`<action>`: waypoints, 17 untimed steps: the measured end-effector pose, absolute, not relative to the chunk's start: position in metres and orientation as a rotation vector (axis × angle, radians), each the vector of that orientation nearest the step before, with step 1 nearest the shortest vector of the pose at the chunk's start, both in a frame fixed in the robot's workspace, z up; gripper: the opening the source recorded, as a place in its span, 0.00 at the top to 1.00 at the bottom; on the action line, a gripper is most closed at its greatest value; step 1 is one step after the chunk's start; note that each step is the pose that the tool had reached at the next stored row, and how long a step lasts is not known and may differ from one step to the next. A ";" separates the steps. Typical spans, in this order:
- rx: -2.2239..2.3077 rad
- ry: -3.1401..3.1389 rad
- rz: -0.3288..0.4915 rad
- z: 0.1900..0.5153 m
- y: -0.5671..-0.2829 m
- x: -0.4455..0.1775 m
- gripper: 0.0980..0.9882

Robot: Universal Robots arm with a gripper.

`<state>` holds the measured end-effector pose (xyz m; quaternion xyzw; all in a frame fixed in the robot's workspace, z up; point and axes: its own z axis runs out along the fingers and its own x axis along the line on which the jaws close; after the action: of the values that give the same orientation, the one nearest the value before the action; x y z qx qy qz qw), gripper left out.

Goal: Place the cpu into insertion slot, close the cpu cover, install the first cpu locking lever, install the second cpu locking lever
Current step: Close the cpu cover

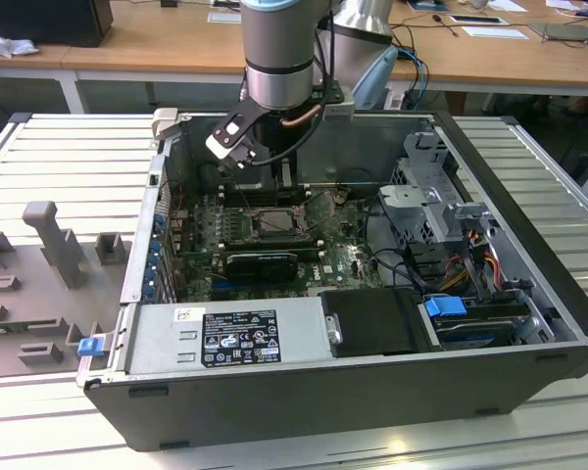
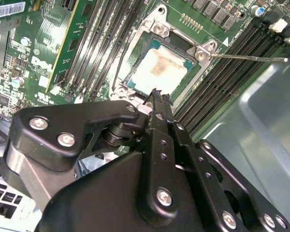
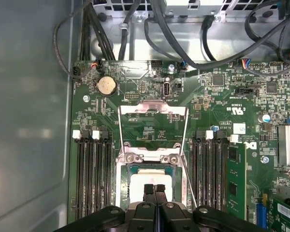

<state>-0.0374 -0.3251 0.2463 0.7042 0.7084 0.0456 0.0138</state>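
Observation:
The cpu [image 3: 152, 178], a pale square chip with a brownish stain on top, lies inside the insertion slot [image 3: 122, 180]; the second wrist view shows the cpu [image 2: 159, 70] flat in its metal surround. The cpu cover [image 3: 152, 109] is swung open away from the slot, and green board shows through its window. Thin wire locking levers [image 3: 120, 135] stand unlatched along both sides, and one lever [image 2: 246, 58] sticks out over the memory slots. My gripper [image 3: 154, 187] is shut with nothing in it. Its black fingertips [image 2: 157, 96] hover just over the chip's near edge.
The arm [image 1: 279, 59] reaches down into an open computer case [image 1: 529, 196] on a slatted table. Long black memory slots [image 3: 94, 174] flank the socket. Black cables [image 3: 135, 34] run along the case wall beyond the board. A power supply [image 1: 225, 338] sits at the front.

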 end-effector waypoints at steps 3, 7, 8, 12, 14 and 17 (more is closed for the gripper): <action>2.193 2.206 0.142 0.249 -0.325 -0.037 0.99; 2.193 2.206 0.142 0.263 -0.325 -0.036 0.99; 2.193 2.206 0.142 0.263 -0.325 -0.036 0.99; 2.193 2.206 0.142 0.263 -0.324 -0.031 0.99; 2.193 2.206 0.142 0.263 -0.324 -0.028 0.99; 2.193 2.206 0.142 0.263 -0.324 -0.023 0.99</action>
<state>-0.0230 -0.3244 0.2634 0.7043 0.7083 0.0456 0.0138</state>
